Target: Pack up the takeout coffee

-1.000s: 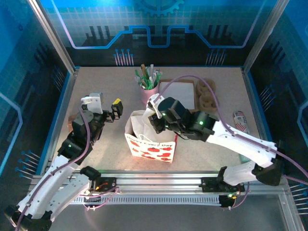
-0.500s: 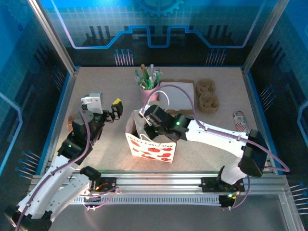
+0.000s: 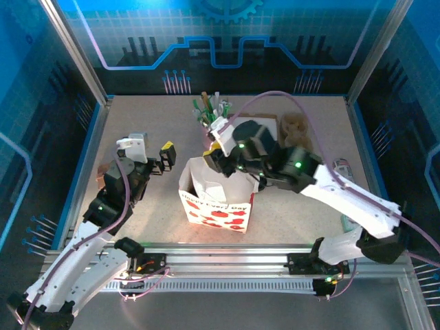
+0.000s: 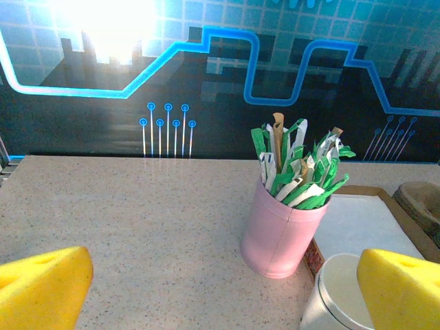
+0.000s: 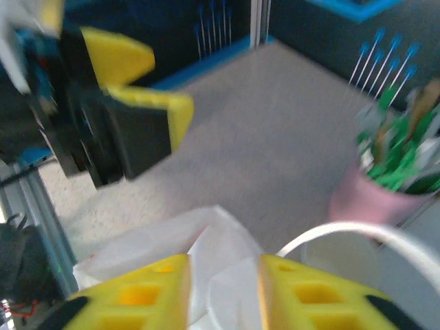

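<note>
Pink cup (image 4: 278,237) of green-and-white sticks (image 4: 295,161) stands just beside a white board (image 4: 364,223), cardboard carrier (image 3: 295,125) near

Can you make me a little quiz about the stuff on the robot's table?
1. True or false: the pink cup stands upright with sticks in it.
2. What is under the right hand? A) the white paper bag B) a red bowl C) a blue box
3. Fill in: the left hand is ____ (open or shut).
Key: 1 true; 2 A; 3 open.
</note>
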`<state>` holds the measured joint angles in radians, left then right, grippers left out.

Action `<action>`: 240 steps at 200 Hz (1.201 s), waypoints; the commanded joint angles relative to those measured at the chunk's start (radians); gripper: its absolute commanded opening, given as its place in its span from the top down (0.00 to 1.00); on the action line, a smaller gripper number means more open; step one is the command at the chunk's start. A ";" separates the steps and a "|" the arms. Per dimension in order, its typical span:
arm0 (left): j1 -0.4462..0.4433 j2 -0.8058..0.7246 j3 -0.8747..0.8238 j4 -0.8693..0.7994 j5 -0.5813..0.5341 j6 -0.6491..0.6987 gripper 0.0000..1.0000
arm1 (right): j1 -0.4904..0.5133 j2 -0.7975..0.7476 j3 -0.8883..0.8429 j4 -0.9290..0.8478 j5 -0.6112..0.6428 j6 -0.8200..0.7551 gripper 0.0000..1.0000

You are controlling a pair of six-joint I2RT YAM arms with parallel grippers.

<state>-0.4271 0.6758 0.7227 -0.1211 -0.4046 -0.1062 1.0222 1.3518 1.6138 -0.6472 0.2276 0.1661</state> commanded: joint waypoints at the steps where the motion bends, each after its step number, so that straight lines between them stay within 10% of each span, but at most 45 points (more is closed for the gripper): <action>1: 0.008 0.016 -0.010 0.033 -0.023 -0.026 0.01 | -0.023 -0.040 0.051 -0.066 0.040 -0.072 0.52; 48: 0.031 0.122 0.058 -0.056 -0.117 -0.078 0.01 | -0.236 -0.217 -0.060 0.055 0.094 -0.098 0.00; 108: 0.172 0.172 0.023 -0.055 -0.133 -0.211 0.01 | -0.562 -0.434 -0.545 0.505 0.181 -0.028 0.00; 141: 0.206 0.224 -0.014 -0.011 -0.119 -0.196 0.01 | -0.698 -0.375 -0.698 0.589 0.255 -0.009 0.00; 175: 0.243 0.300 -0.034 0.026 -0.119 -0.201 0.01 | -0.756 -0.323 -1.023 1.084 0.320 -0.135 0.00; 240: 0.292 0.450 -0.082 0.139 -0.102 -0.160 0.01 | -0.850 -0.037 -1.133 1.289 0.382 -0.156 0.00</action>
<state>-0.1638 1.0946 0.6559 -0.0612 -0.5079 -0.2859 0.1879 1.2419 0.5159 0.4313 0.5404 0.0639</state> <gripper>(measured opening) 0.994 0.996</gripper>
